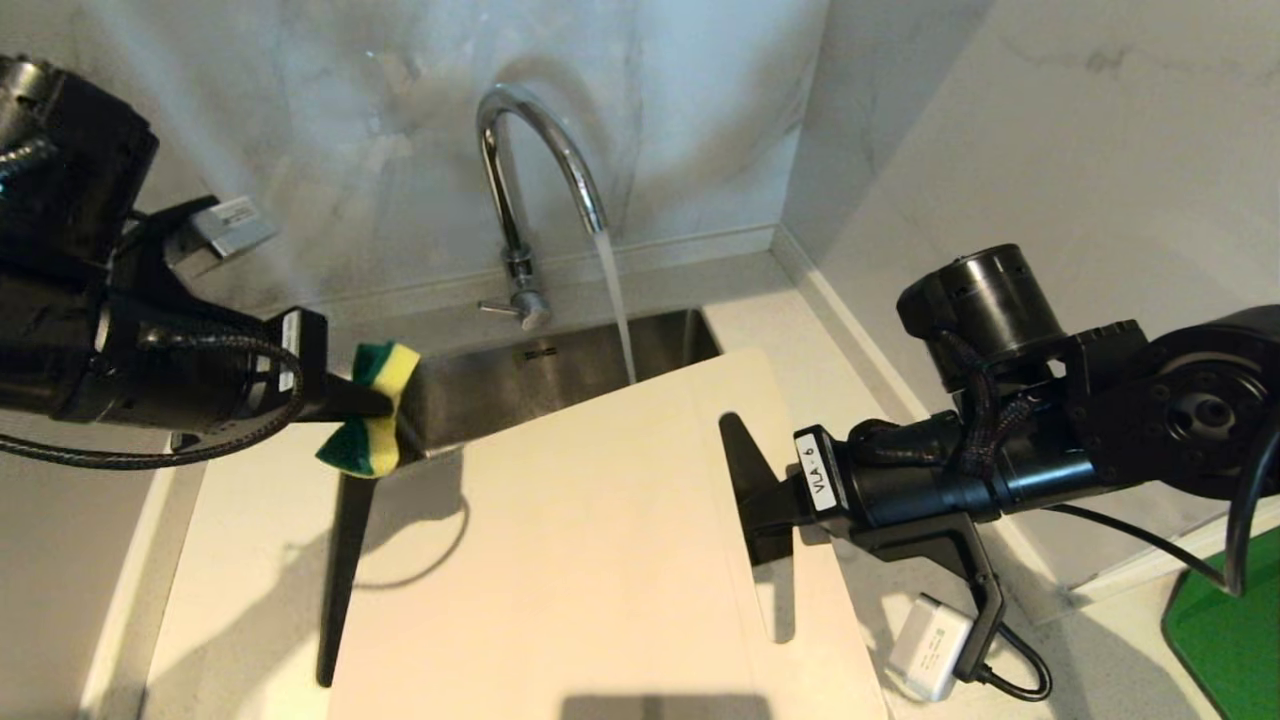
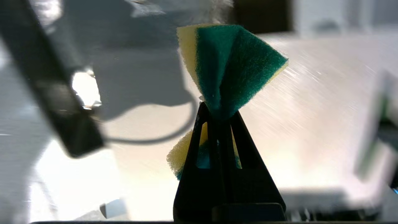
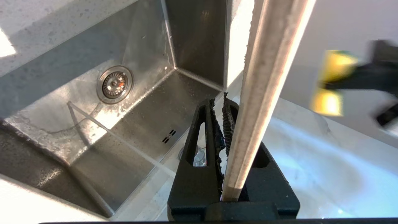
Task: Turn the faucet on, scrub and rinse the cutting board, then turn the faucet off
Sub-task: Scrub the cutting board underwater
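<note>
Principal hazards, judged from the present arrangement: the thin pale beige rectangular plastic cutting board [image 1: 600, 530], pinched only at its edge near three o'clock, could pivot or slip once scrubbing pressure falls on its unsupported face toward nine o'clock; it could then drop into the stainless steel sink [image 1: 560, 375] below it; the stream from the tall chrome gooseneck faucet [image 1: 530, 150], at twelve o'clock, falls past the board's far edge, so a steeper tilt would probably throw water onto the pale stone desk [image 1: 240, 560]; the green and yellow sponge [image 1: 372, 410], squeezed at its waist, might work loose under sideways rubbing. Right claw [image 1: 745, 500]: clenched on the board's edge beside the elongated handle cutout [image 1: 782, 590], the board held over the sink's near rim and sloping toward the basin. Left claw [image 1: 375, 403]: clamped tight round the folded sponge, at about ten o'clock of the board, near its corner and apart from its surface. Faucet running; scrubbing apparently not yet begun.
</note>
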